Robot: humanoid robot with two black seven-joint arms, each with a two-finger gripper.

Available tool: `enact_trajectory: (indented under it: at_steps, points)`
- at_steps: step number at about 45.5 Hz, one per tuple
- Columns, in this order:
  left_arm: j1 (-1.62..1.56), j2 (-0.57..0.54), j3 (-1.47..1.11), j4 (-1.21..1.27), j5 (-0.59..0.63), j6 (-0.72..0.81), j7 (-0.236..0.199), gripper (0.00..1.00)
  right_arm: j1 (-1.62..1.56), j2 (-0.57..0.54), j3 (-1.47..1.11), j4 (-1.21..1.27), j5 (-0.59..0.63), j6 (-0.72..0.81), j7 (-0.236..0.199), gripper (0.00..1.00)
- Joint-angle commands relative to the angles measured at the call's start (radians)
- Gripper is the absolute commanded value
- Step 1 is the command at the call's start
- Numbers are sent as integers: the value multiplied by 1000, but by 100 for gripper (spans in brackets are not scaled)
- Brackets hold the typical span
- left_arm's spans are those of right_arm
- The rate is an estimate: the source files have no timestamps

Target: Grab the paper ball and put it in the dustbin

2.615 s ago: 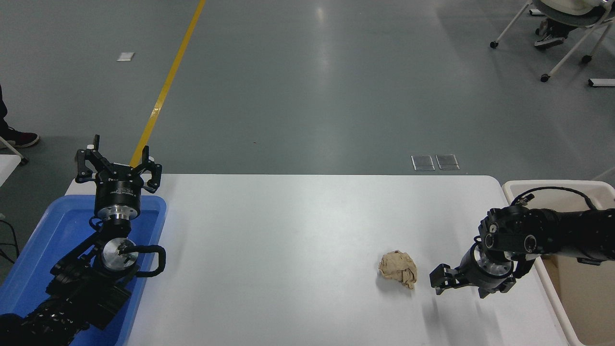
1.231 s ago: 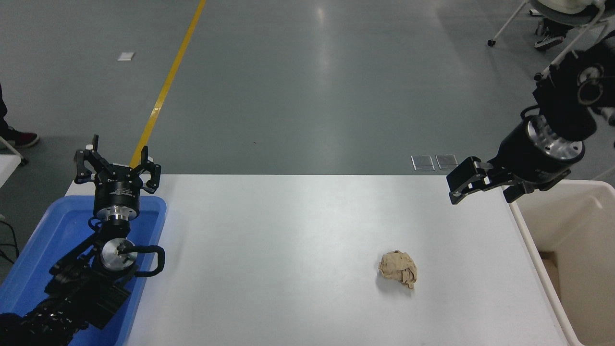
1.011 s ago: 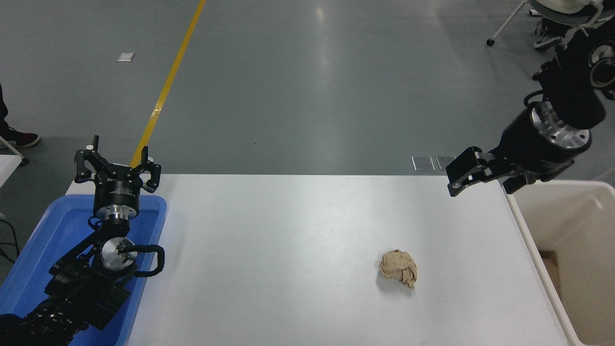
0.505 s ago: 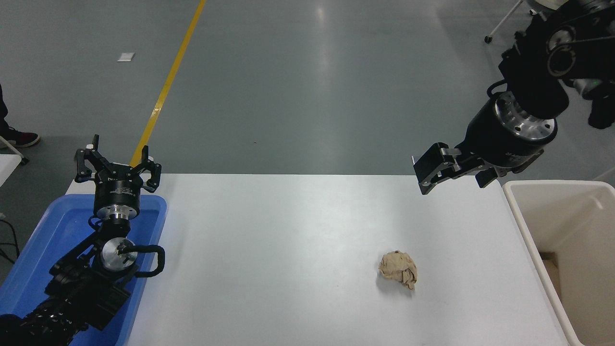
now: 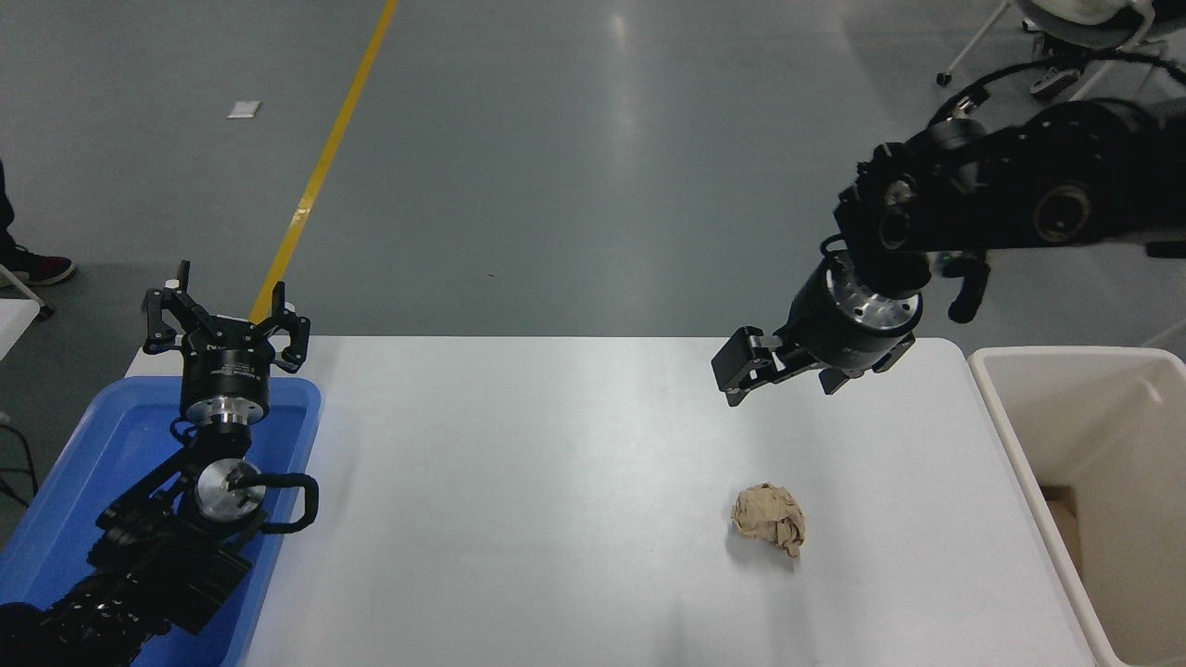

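Note:
The paper ball (image 5: 768, 519), a wrinkly tan-brown wad, lies on the white table (image 5: 556, 482) at the right of its middle, near the front. My right gripper (image 5: 774, 380) is open and empty. It hangs high above the table, roughly over the ball and apart from it. The dustbin (image 5: 996, 389), cream-beige with a thick rim, stands against the table's right edge. My left gripper (image 5: 225, 301) is open and parked at the lower left over the blue tray.
A shallow blue tray (image 5: 56, 519) lies at the table's left end under the left arm. A wheeled chair (image 5: 1066, 37) stands on the floor at the top right. A person's shoe (image 5: 37, 267) shows at the left edge.
My right arm has risen from beside the ball, swung up over the bin's far side, then moved left to high above the ball's area. The ball has not moved.

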Motion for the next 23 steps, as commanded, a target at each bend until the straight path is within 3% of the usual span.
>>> enact_trajectory:
  at_steps: [1, 23]
  points:
    - [0, 0, 0, 0, 0, 0, 1, 99, -228, 37, 31, -126, -133, -77, 0, 100]
    - [-1, 0, 0, 0, 0, -1, 1, 99, -385, 89, 29, -232, -129, -159, 11, 100]
